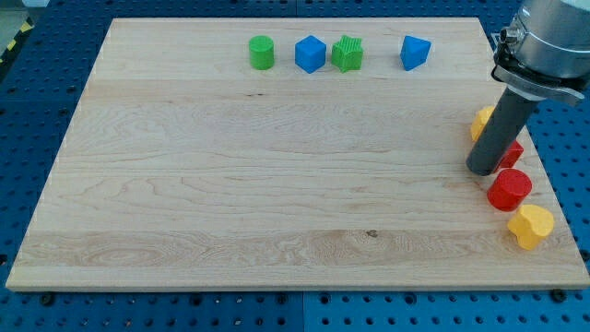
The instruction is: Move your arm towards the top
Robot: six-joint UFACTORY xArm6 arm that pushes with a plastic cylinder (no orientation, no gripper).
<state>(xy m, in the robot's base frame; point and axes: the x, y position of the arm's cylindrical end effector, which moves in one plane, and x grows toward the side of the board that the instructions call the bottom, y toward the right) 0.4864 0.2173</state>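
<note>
My tip [481,170] rests on the wooden board [277,175] near its right edge. It stands just left of a red block [510,152] that the rod partly hides, and just below a yellow block [480,122] also partly hidden. A red cylinder [510,189] lies just below and right of the tip. A yellow heart-shaped block [530,225] lies further down at the right. Along the view's top sit a green cylinder [262,53], a blue cube [311,53], a green star-like block [348,53] and a blue block [415,53].
The board's right edge [544,157] runs close to the red and yellow blocks. A blue perforated table [37,101] surrounds the board. The arm's grey body [548,46] hangs over the top right corner.
</note>
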